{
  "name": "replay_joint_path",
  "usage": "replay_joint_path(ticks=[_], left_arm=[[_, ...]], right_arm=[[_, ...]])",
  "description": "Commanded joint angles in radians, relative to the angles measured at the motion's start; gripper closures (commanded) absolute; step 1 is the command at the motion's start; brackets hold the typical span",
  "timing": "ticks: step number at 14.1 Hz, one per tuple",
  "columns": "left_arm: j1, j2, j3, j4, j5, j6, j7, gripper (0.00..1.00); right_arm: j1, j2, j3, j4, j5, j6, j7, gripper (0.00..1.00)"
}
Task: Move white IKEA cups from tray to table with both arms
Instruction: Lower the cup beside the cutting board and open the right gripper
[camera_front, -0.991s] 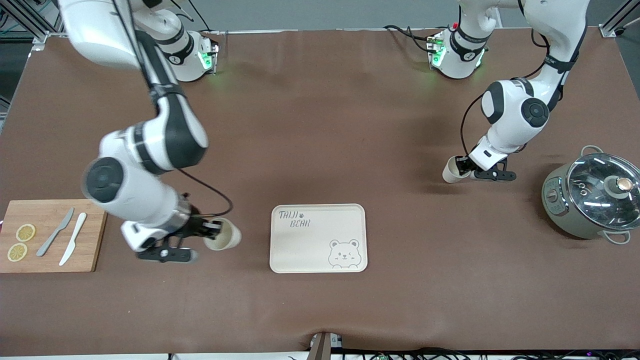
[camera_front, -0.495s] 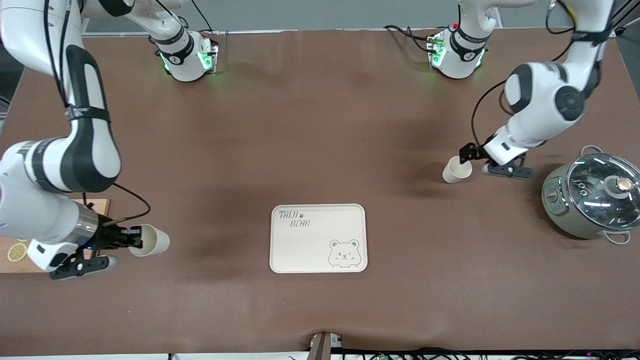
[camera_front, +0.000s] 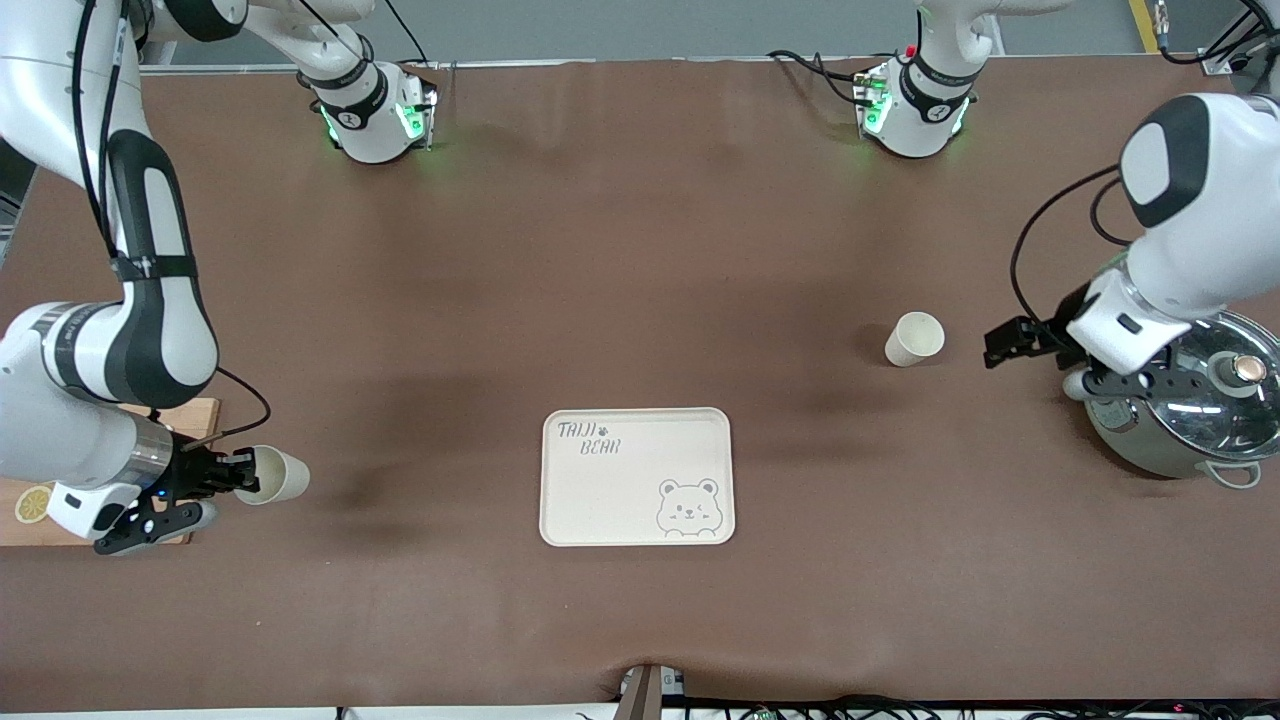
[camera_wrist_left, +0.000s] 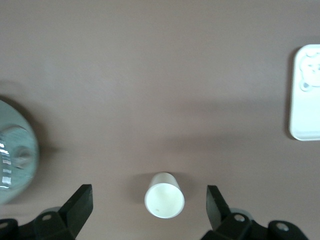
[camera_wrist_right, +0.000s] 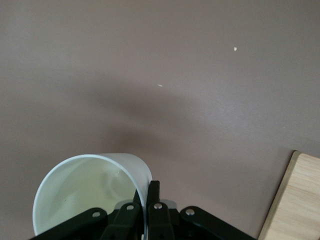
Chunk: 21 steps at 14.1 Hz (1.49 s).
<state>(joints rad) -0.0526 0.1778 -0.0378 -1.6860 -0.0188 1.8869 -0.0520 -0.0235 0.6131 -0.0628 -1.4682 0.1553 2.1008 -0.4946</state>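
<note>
**One cup stands free, the other is held by its rim**

Front view: one white cup (camera_front: 913, 339) stands upright on the brown worktop (camera_front: 640, 300), its long axis vertical and its round mouth turned up. It is toward the left arm's end of the worktop, farther from the front camera than the bear tray (camera_front: 637, 476). The left hand (camera_front: 1003, 343) is well above this cup and the grey pot with the glass lid (camera_front: 1185, 390); its fingers are spread and hold nothing. The second cup (camera_front: 273, 474) is at the right arm's end, next to the wooden board (camera_front: 110, 470). It is tilted (the mouth faces partly up and toward the front camera). The right hand (camera_front: 222, 476) grips it at the rim.

Left wrist view: the standing cup (camera_wrist_left: 164, 195) is seen from above, its open mouth toward the camera, and it appears between the two black fingers (camera_wrist_left: 80, 202), well below them. A corner of the tray (camera_wrist_left: 306, 92) and part of the pot lid (camera_wrist_left: 15, 155) are at the edges.

Right wrist view: the right hand's fingers (camera_wrist_right: 150, 202) are closed on the wall of the held cup (camera_wrist_right: 90, 192), one inside the rim and one outside. The cup is above the worktop, and a corner of the wooden board (camera_wrist_right: 295, 205) is visible.
</note>
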Motion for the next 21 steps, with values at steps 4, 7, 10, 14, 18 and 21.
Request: replay_joint_path(ticks=[4,7,10,14,18,21], left_arm=[[-0.001,0.043,-0.007,0.275,0.092,-0.21,0.013,0.0],[0.002,-0.014,-0.02,0.275,0.079,-0.247,0.047,0.0],[0.025,-0.054,-0.039,0.272,0.051,-0.29,0.067,0.0],[0.025,-0.069,-0.034,0.266,0.048,-0.33,0.092,0.0],[0.03,-0.066,-0.03,0.264,0.045,-0.336,0.092,0.0],[0.03,-0.066,-0.025,0.267,0.004,-0.324,0.104,0.0]], right_arm=[[-0.038,-0.023,0.02,-0.216,0.02,0.24,-0.108,1.0],[-0.035,-0.015,0.023,-0.236,0.023,0.281,-0.108,1.0],[-0.033,-0.01,0.023,-0.238,0.023,0.281,-0.108,1.0],[-0.033,0.002,0.026,-0.238,0.024,0.281,-0.108,1.0],[-0.033,0.016,0.04,-0.238,0.049,0.281,-0.108,1.0],[-0.033,0.022,0.041,-0.238,0.049,0.281,-0.108,1.0]])
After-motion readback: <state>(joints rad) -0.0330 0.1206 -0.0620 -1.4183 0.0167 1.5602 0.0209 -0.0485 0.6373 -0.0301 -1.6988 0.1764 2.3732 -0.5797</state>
